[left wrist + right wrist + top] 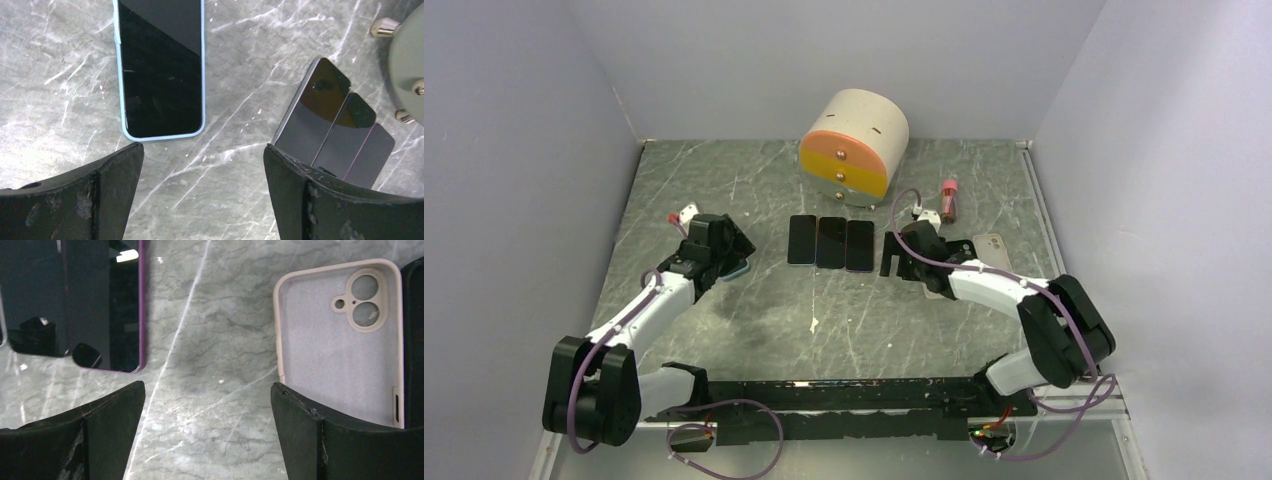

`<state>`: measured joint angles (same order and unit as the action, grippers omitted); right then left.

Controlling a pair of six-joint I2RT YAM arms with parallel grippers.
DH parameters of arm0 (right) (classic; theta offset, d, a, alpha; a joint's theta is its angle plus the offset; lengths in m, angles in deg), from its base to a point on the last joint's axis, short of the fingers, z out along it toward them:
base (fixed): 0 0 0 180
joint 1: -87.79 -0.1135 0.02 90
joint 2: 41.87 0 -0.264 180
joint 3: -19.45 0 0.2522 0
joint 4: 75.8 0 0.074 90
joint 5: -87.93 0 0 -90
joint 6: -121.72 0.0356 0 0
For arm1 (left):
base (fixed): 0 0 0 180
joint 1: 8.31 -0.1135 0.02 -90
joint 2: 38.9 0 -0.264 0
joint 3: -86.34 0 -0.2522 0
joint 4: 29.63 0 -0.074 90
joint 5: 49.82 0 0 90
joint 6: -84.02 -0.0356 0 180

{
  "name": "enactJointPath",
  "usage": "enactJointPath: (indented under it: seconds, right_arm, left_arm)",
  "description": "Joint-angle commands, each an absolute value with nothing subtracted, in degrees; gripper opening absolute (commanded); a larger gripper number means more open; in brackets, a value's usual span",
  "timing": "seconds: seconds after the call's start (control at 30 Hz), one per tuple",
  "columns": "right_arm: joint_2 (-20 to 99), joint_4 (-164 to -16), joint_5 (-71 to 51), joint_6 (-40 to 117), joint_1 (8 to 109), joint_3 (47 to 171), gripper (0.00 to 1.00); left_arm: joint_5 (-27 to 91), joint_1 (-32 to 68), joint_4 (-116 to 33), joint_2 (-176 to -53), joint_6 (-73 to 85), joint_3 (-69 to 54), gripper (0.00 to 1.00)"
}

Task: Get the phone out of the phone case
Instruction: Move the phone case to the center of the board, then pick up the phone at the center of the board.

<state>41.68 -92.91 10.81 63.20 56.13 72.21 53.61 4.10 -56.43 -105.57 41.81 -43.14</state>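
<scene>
The left fingers (112, 195) are hanging spread wide over the table (240, 60), gripping nothing. The phone (162, 70), in its light-blue case (160, 136), is lying flat at their 11 o'clock. The right fingers (107, 435) are standing spread too, with an empty beige case (340, 350) at their 1 o'clock.

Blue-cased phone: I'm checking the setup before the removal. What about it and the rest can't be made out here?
Blue-cased phone: upper end cut off by the left wrist view's top edge; in the top view the left gripper hides most of it.
Dark item: only a strip shows at the right wrist view's right edge.
</scene>
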Motion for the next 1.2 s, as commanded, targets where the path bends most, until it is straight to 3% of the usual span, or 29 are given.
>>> enactJointPath:
  seconds: [0.0, 0.3, 0.5, 0.7, 0.87, 1.17]
  right_arm:
    - [37.3, -87.1, 5.4, 61.4, 56.3, 71.2, 0.99]
    - [28.7, -80.9, 6.0, 59.3, 56.3, 68.0, 0.99]
    - [17.8, -70.0, 7.9, 57.8, 56.3, 58.2, 0.99]
    - [9.4, -67.2, 8.0, 55.1, 56.3, 52.7, 0.99]
    - [6.5, -67.6, 9.4, 54.6, 56.3, 51.6, 0.99]
    - [3.9, -66.3, 9.9, 54.1, 56.1, 50.1, 0.99]
  left_arm:
    - [55.7, 3.7, -58.6, -107.2, 43.1, -40.3, 0.94]
    - [57.1, 2.4, -66.5, -114.7, 45.4, -33.2, 0.94]
    - [54.4, -2.8, -71.1, -124.2, 46.0, -28.0, 0.94]
    - [55.0, -4.8, -79.6, -134.2, 39.3, -15.6, 0.94]
    - [53.3, -5.3, -86.3, -142.6, 33.6, -5.9, 0.94]
    - [51.0, -6.2, -89.8, -150.0, 30.8, 1.1, 0.94]
